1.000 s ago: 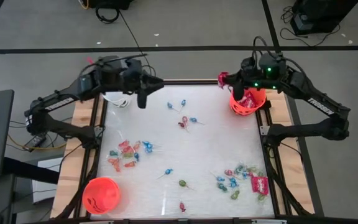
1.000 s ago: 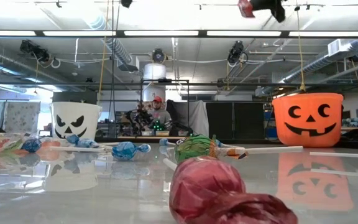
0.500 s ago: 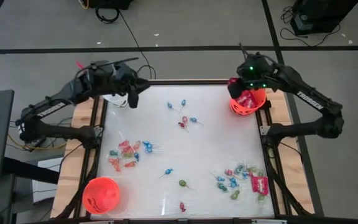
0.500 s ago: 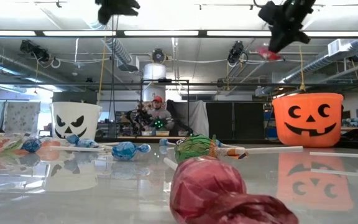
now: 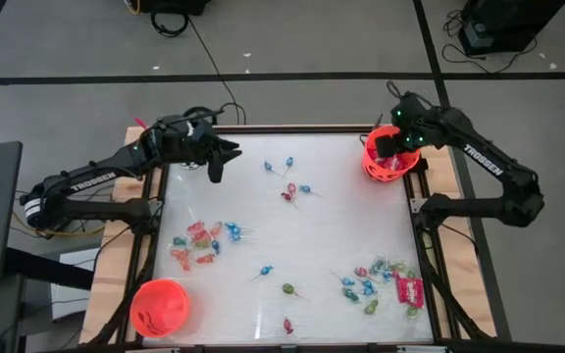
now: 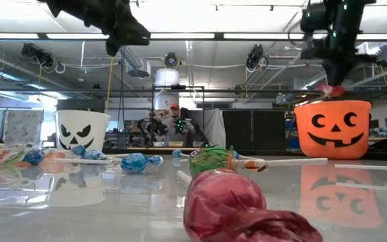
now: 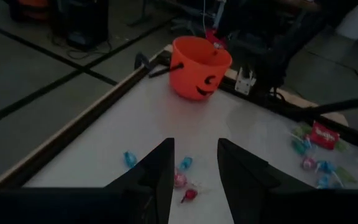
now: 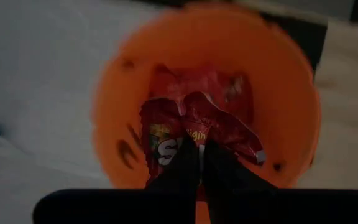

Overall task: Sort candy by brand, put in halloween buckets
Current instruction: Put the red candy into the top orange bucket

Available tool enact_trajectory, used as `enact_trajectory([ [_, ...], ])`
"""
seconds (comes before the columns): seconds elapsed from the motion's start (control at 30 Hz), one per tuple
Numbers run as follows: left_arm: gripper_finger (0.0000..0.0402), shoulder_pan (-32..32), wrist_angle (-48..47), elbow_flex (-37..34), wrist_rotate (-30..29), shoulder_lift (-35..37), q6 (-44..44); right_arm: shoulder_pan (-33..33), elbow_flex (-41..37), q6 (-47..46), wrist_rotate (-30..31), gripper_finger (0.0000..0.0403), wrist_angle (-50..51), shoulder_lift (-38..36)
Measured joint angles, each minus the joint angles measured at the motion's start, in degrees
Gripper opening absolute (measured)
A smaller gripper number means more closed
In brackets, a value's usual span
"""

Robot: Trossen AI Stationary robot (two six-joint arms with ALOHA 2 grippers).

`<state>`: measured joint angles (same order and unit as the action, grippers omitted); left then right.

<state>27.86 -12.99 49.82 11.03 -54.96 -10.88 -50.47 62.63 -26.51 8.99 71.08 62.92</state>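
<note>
One red crinkly foil packet (image 8: 194, 127) pinched in my right pincer (image 8: 199, 163) over the round orange plastic bucket (image 8: 291, 93). It's light, limp and slippery, so I grip its edge. Left pincer (image 7: 192, 163) spread, idle.

An orange pumpkin-face bucket (image 5: 390, 162) stands at the table's far right corner with red packets (image 8: 194, 127) inside. A second orange bucket (image 5: 160, 306) sits at the near left corner, and a white bucket (image 6: 82, 130) at the far left. Blue lollipops (image 5: 289, 176), red and green sweets (image 5: 199, 243) lie scattered across the table, with one red packet (image 5: 410, 289) near the right corner.
</note>
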Motion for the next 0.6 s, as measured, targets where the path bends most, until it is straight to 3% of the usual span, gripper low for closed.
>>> enact_trajectory([
  [0.33, 0.0126, 7.0, 0.0, -3.2, 8.3, 0.1, 4.2, -3.9, -11.2, -4.1, -4.3, 0.0015, -11.7, 0.9],
  [0.6, 0.0126, 13.8, 2.3, -4.1, 15.9, 0.1, 6.9, -8.1, -13.8, -9.8, -5.6, 0.0020, -19.3, 9.2],
])
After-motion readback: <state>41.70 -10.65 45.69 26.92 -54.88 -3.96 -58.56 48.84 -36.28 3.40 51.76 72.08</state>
